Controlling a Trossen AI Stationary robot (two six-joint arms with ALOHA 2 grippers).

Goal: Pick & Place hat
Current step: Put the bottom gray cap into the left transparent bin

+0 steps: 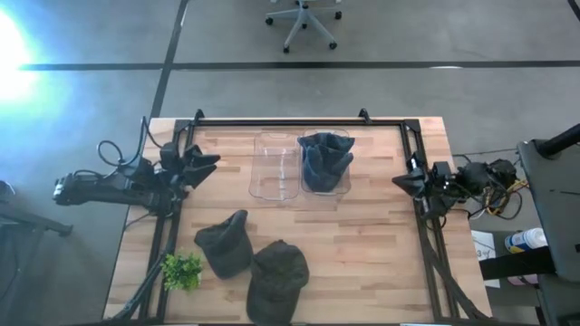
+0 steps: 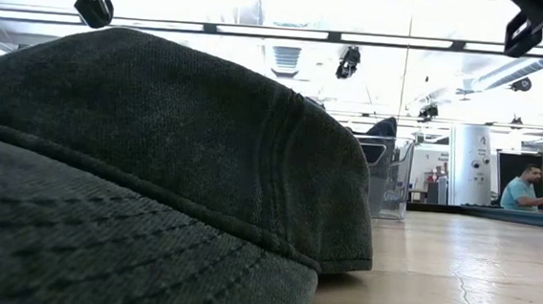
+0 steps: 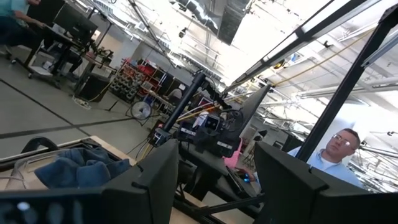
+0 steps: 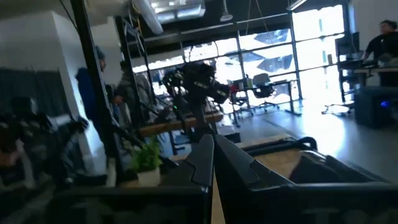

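Two dark grey-green hats lie crown up on the near part of the wooden table, one to the left of the other. One of them fills the foreground of the low view. A dark blue hat sits crumpled in the right one of two clear bins. My left gripper hovers open and empty at the table's left edge. My right gripper hovers shut and empty at the right edge. Both are far from the hats.
The two clear bins stand side by side at the table's far middle. A small green plant stands near the front left corner. A black frame runs along the table's far and side edges. People sit in the room beyond.
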